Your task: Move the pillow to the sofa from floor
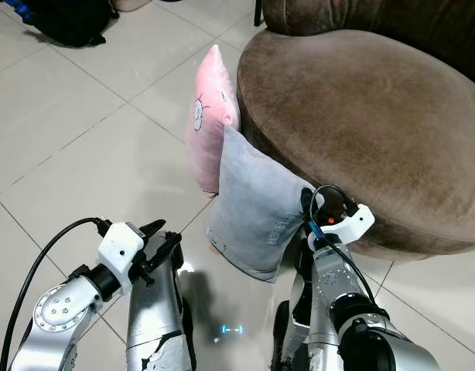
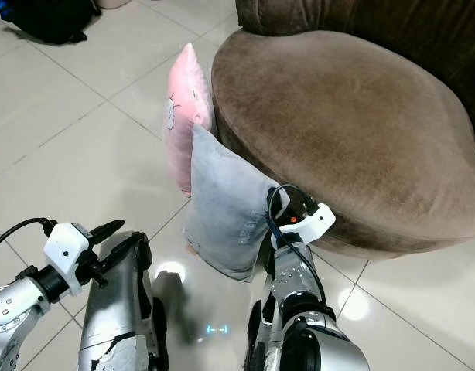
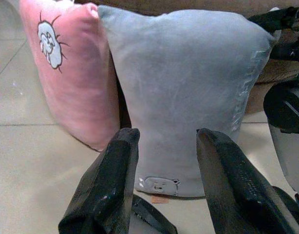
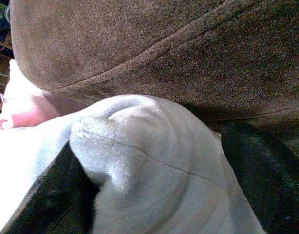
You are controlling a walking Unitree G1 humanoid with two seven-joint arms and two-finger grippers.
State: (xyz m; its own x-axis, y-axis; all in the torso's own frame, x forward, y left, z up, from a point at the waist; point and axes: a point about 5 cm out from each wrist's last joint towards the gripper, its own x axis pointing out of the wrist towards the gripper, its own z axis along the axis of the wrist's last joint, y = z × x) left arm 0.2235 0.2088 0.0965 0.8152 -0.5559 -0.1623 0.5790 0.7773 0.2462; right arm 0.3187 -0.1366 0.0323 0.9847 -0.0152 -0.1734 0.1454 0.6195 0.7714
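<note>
grey pillow (image 1: 253, 207) upright on tiled floor (image 1: 83, 147), leaning on brown sofa (image 1: 353, 124) | pink pillow (image 1: 210, 124) just behind it, touching | my right hand (image 1: 309, 202) at grey pillow's edge | my left hand (image 1: 162, 236) near, apart | black bag (image 1: 67, 19) far off

A grey pillow (image 1: 253, 205) stands beside a pink pillow (image 1: 209, 124) printed with a white cartoon, against a brown sofa (image 1: 361, 116) on pale floor tiles (image 1: 75, 139).

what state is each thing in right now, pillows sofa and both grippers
grey pillow: upright on the floor, leaning against the sofa, its corner between the right gripper's fingers
pink pillow: upright on the floor, behind the grey one
sofa: seat bare
right gripper: fingers around the grey pillow's corner
left gripper: open, short of the pillow
</note>
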